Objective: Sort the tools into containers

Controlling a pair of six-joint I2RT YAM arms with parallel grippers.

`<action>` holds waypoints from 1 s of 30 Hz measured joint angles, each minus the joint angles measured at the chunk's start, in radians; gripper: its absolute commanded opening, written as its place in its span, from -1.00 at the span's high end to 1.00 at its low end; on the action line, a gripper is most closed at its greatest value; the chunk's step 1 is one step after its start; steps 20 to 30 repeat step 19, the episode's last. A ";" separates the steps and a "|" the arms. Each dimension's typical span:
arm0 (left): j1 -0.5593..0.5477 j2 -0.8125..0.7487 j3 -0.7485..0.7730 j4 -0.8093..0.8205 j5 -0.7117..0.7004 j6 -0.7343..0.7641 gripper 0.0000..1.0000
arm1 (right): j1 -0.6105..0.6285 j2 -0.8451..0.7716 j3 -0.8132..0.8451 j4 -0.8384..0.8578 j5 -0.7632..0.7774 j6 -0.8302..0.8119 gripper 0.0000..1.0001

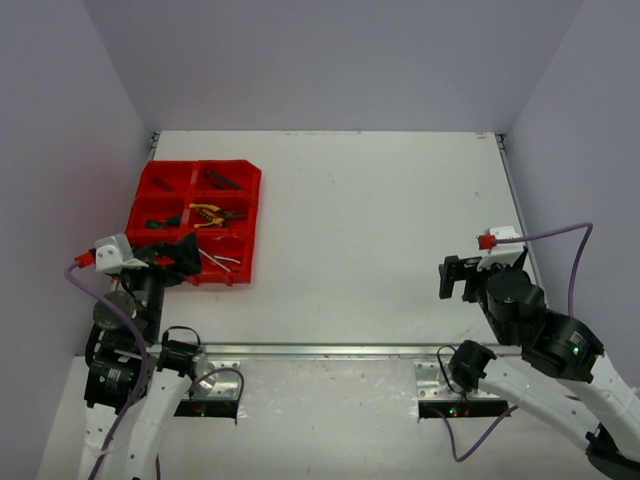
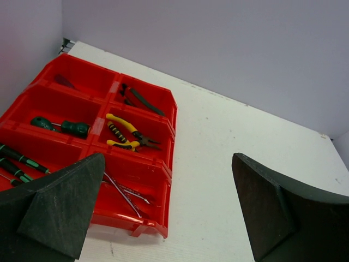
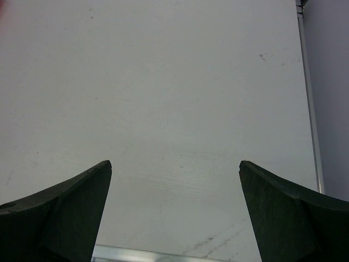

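A: Left hand (image 2: 168,156) is closest to the tray, fingers spread wide, nothing between them. It hangs at the near edge of the red tray (image 2: 131,219), roughly the tray's seven o'clock corner.

B: Tray where?

A: Nine to ten o'clock on the surface (image 1: 380,220), close by the left wall. Tools look to be inside it. Yellow-black pliers (image 2: 124,134) are in the middle row, right cell. Silver wrenches (image 2: 128,196) are in the near right cell. Fat green screwdriver (image 2: 62,126) is middle left, thin green-handled ones (image 2: 16,159) near left. Dark tools (image 2: 143,99) sit in the far right cell, can't tell what kind.

B: Right hand?

A: Right hand (image 3: 175,162) is at four o'clock, also spread open and empty, bare surface under it. Well apart from the tray.

B: Any tools loose?

A: None I can spot in any view. My guess is the sorting is done or nearly so.

B: Risk?

A: Mostly the left hand. One finger (image 2: 60,207) covers the near-left cells in the wrist view; the other shows against the surface beyond the tray. If it drops straight down, a finger could land on a wall and shove or tip the tray, spilling tools. The wrenches lie slanted across their cell, so a low swipe could hook one and flick it out. Lifting first looks safer. Right hand, low risk.
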 measured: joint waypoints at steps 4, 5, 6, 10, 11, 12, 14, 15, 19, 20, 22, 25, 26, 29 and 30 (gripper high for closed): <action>0.000 0.000 0.000 0.000 -0.011 -0.003 -1.00 | 0.000 0.003 0.000 -0.001 0.001 0.002 -0.98; 0.000 0.000 0.000 -0.001 -0.012 -0.004 -1.00 | 0.000 0.003 0.000 -0.001 0.002 0.002 -0.98; 0.000 0.000 0.000 -0.001 -0.015 -0.004 -1.00 | 0.000 0.003 0.000 0.000 0.002 0.003 -0.98; 0.000 0.000 0.000 -0.001 -0.024 -0.007 -1.00 | 0.000 0.003 0.000 -0.001 0.001 0.006 -0.98; 0.000 0.000 0.000 -0.001 -0.025 -0.007 -1.00 | 0.000 0.002 0.000 -0.001 0.001 0.007 -0.98; 0.000 0.000 0.000 -0.001 -0.026 -0.007 -1.00 | 0.000 0.001 -0.001 -0.001 0.001 0.009 -0.98; 0.000 0.000 0.000 -0.001 -0.027 -0.007 -1.00 | 0.000 -0.003 -0.001 -0.001 0.001 0.011 -0.98; 0.000 0.000 0.000 -0.001 -0.028 -0.007 -1.00 | 0.000 -0.005 -0.001 -0.002 0.001 0.013 -0.98; 0.000 0.000 0.000 -0.001 -0.028 -0.007 -1.00 | 0.000 -0.009 -0.002 -0.005 0.002 0.021 -0.98; 0.000 0.000 0.000 -0.001 -0.028 -0.007 -1.00 | 0.000 -0.009 -0.002 -0.005 0.002 0.021 -0.98; 0.000 0.000 0.000 -0.001 -0.028 -0.007 -1.00 | 0.000 -0.009 -0.002 -0.005 0.002 0.021 -0.98; 0.000 0.000 0.000 -0.001 -0.028 -0.007 -1.00 | 0.000 -0.009 -0.002 -0.005 0.002 0.021 -0.98; 0.000 0.000 0.000 -0.001 -0.028 -0.007 -1.00 | 0.000 -0.009 -0.002 -0.005 0.002 0.021 -0.98; 0.000 0.000 0.000 -0.001 -0.028 -0.007 -1.00 | 0.000 -0.009 -0.002 -0.005 0.002 0.021 -0.98; 0.000 0.000 0.000 -0.001 -0.028 -0.007 -1.00 | 0.000 -0.009 -0.002 -0.005 0.002 0.021 -0.98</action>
